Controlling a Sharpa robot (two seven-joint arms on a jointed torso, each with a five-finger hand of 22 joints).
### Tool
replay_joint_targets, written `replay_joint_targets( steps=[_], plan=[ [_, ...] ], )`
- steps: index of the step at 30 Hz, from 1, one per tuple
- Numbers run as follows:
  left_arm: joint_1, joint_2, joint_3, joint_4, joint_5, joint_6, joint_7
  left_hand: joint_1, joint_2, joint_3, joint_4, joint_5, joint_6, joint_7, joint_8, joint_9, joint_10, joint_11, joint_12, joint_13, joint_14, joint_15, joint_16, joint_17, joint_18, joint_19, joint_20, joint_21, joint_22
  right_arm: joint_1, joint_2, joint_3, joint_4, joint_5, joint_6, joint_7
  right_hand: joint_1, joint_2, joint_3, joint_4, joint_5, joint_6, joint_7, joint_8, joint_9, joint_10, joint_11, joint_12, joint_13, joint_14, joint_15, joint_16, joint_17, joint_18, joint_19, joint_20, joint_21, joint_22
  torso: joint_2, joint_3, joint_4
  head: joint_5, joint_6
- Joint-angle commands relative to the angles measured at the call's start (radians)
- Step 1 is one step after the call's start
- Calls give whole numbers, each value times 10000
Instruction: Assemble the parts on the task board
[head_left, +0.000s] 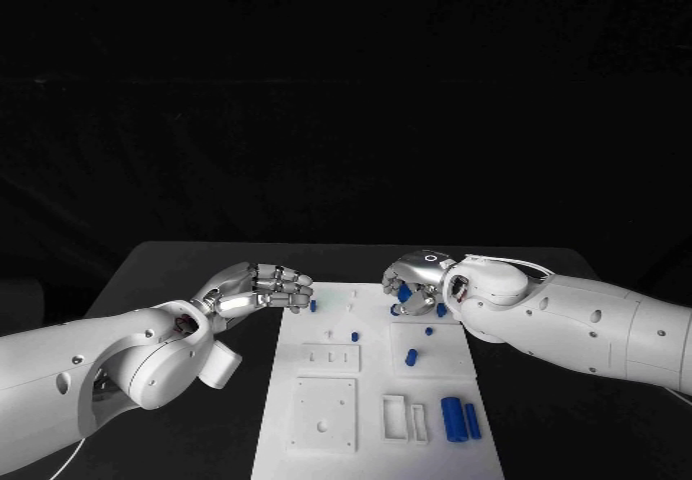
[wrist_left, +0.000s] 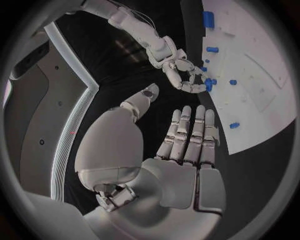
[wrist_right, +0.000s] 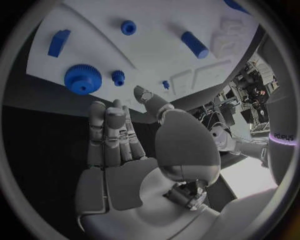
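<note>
Task board (head_left: 378, 400), a flat white plate with a matte face, lies lengthwise in the middle of the black desk (head_left: 173, 270), reaching from the near edge toward the far side. Shallow square recesses and raised outlines break its surface: one square panel (head_left: 323, 414) at the near left, a smaller one (head_left: 330, 358) beyond it, and narrow upright slots (head_left: 404, 418) near the middle. Small blue parts are scattered over it. Two long cylinders (head_left: 459, 418) lie side by side at the near right, a short peg (head_left: 411, 356) sits further along, and tiny studs dot the far end. In the right wrist view a toothed blue gear (wrist_right: 82, 78) lies flat on the white face, with a small knurled piece (wrist_right: 118, 76) just beside it, a block (wrist_right: 59, 42) and a ribbed cylinder (wrist_right: 194, 44) further off.

Right hand (head_left: 418, 280), silver and smooth, hovers over the board's far right end, fingers curled toward the thumb, holding nothing. Left hand (head_left: 260, 288) hangs over the desk just beside the board's far left edge, its fingers extended and holding nothing.
</note>
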Motion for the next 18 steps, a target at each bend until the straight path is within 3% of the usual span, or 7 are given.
replay_joint_targets(
  steps=[1,7,14,16,18],
  plan=[
    [15,-23,11,55,110,129,81,-7,106,-66,-25,11,-11,89,29,12,105,29,61,-4,86,8,73,15,51,61,-30,33,10,-7,-12,-1,-25,-444,300,-166,54,-7,102,-6,-3,94,-10,64,-14,76,-16,36,5,-10,-32,76,-19,414,89,-56,-5,19,56,-6,12,-21,-29],
    [19,-35,14,53,121,116,87,-1,141,-93,-55,19,11,108,38,16,139,31,57,-13,113,-3,86,16,49,81,-41,33,11,-71,5,-13,-73,-553,350,-198,12,-32,241,-8,1,147,-28,65,-29,137,-30,25,-2,-12,-47,120,-55,414,108,-57,6,37,135,8,-11,-7,-11],
    [26,-50,14,60,166,106,85,-1,148,-102,-62,21,13,112,38,15,143,34,52,-17,119,-5,89,15,48,87,-43,33,10,-127,54,-16,-202,-605,359,-195,5,-40,280,-9,-7,152,-29,61,-36,146,-32,18,-6,-14,-48,132,-65,414,111,-59,7,41,211,16,14,-31,20],
    [28,-74,14,79,167,105,86,0,150,-103,-64,21,13,113,38,15,144,34,51,-17,120,-6,89,15,48,88,-44,33,10,-142,69,-16,-253,-617,365,-190,58,-107,510,62,-368,180,-36,61,-45,172,-41,10,-12,-13,-48,151,-89,414,133,-65,-3,41,226,19,17,-20,13],
    [31,-87,14,89,174,103,86,0,157,-108,-68,22,15,116,38,15,148,37,49,-20,124,-9,91,15,48,93,-46,33,10,-150,81,-16,-291,-624,343,-188,-19,-162,767,104,-393,193,-31,39,-71,189,-33,-16,-29,-14,-49,188,-132,414,161,-58,-5,53,254,26,9,-10,33]
  ],
)
